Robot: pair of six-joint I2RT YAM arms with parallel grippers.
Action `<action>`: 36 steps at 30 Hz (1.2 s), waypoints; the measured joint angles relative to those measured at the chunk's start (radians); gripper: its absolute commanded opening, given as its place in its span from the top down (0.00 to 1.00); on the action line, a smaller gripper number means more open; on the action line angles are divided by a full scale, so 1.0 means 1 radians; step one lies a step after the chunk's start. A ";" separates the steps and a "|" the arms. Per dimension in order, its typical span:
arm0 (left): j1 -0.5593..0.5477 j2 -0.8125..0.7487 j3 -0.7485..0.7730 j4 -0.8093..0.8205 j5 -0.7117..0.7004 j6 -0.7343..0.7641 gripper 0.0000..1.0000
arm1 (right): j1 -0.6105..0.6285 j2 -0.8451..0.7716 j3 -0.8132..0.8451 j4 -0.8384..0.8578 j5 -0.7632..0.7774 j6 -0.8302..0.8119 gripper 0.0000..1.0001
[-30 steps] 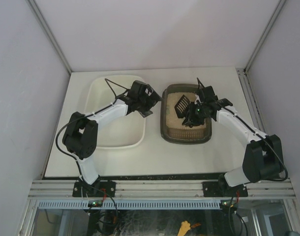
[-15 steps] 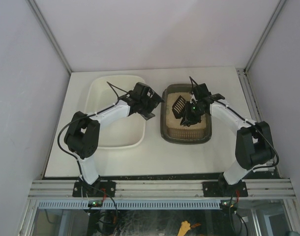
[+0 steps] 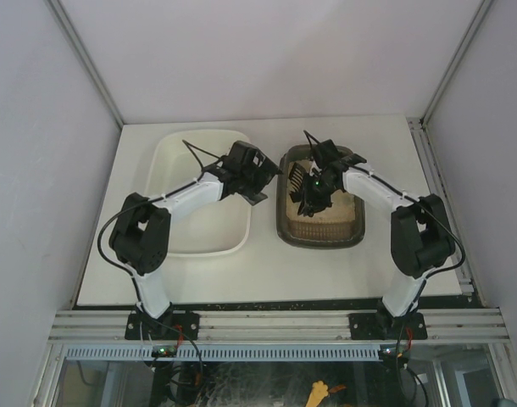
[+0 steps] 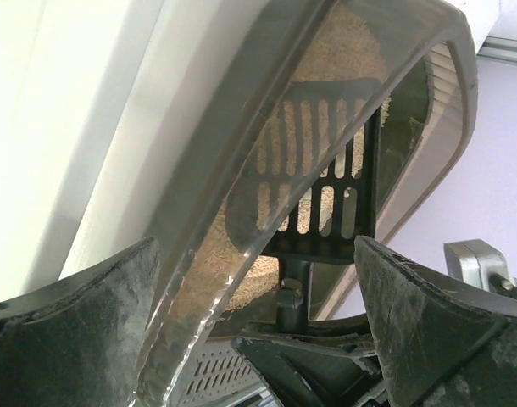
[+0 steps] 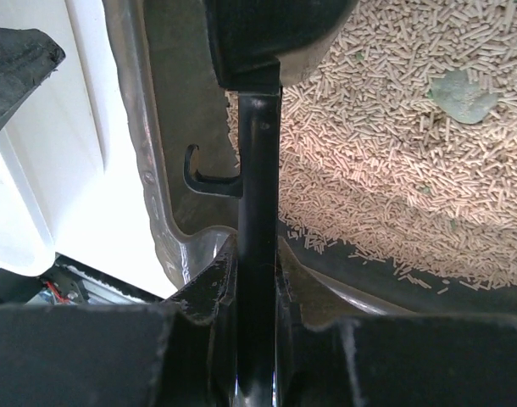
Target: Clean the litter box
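From above, litter box on the surface, just right of cream tub, from left wrist, my left jaws wide, box wall between them, black scoop behind it, from right wrist, my right jaws closed on scoop handle, over beige litter.

Overhead from behind, both wrist views close on litter box

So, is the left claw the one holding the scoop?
No, the scoop is clamped by its handle in the right claw; the left claw stands open.
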 measured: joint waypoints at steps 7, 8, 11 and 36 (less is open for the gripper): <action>0.002 -0.019 -0.006 0.030 0.000 0.008 0.00 | -0.069 -0.022 -0.111 0.133 -0.137 0.008 1.00; 0.003 -0.025 -0.010 0.036 0.000 0.009 0.00 | -0.094 -0.033 -0.151 0.175 -0.173 0.015 1.00; 0.006 -0.039 -0.024 0.047 0.000 0.017 0.00 | -0.148 -0.039 -0.216 0.256 -0.264 0.028 1.00; 0.014 -0.043 -0.033 0.091 0.009 0.034 0.00 | -0.045 0.034 -0.087 0.199 -0.099 0.033 1.00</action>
